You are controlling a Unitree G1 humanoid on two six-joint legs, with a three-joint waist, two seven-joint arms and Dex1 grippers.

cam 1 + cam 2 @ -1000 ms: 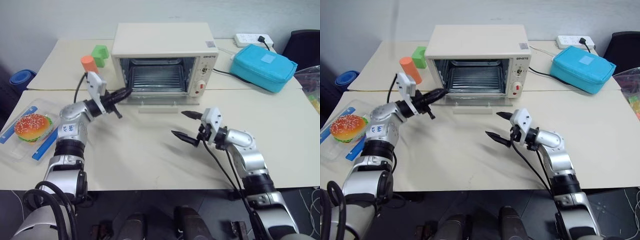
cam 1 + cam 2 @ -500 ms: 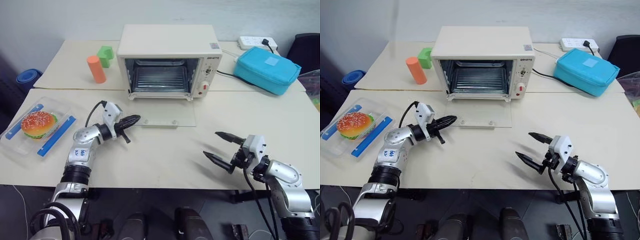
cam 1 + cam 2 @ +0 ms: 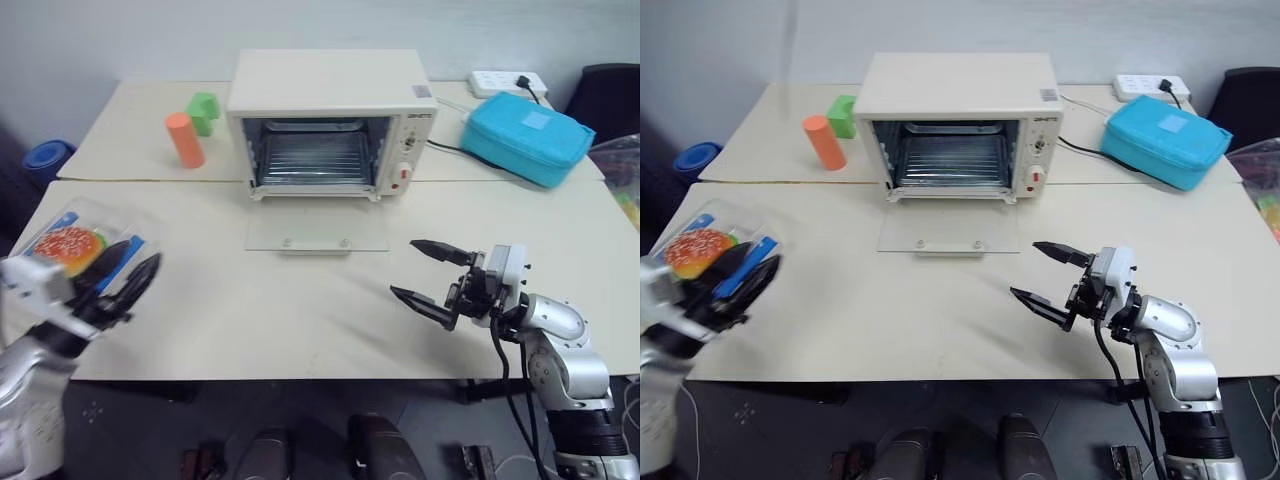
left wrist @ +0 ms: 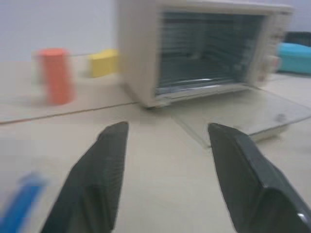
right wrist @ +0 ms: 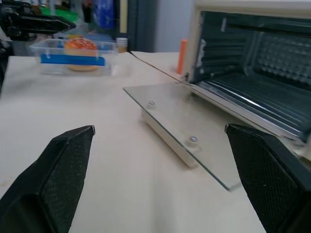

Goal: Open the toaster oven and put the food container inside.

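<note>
Your left gripper [image 3: 128, 285] sits at the table's left edge, blurred in the head views, in front of the food container [image 3: 72, 245] and covering part of it; you can still pick out the toy burger [image 3: 698, 246] and a blue clip [image 3: 745, 268]. Whether the fingers touch the box you cannot tell from the head views. The left wrist view shows its two black fingers [image 4: 95, 179] spread apart with nothing between them, aimed toward the toaster oven [image 4: 194, 53].

Toaster oven [image 3: 330, 110] stands at the back of the table, glass door [image 3: 316, 229] folded down flat on the tabletop, wire rack [image 3: 315, 158] exposed, cavity empty. The container lies well apart from it, out at the left.

Your right gripper [image 3: 428, 272] hovers over the table in front and to the right of the door, fingers [image 5: 53, 179] wide apart, holding nothing, touching nothing.

Behind: orange cylinder [image 3: 184, 139], green block [image 3: 204, 110], teal pouch [image 3: 528, 136], power strip [image 3: 508, 80] partly hidden by the pouch.
</note>
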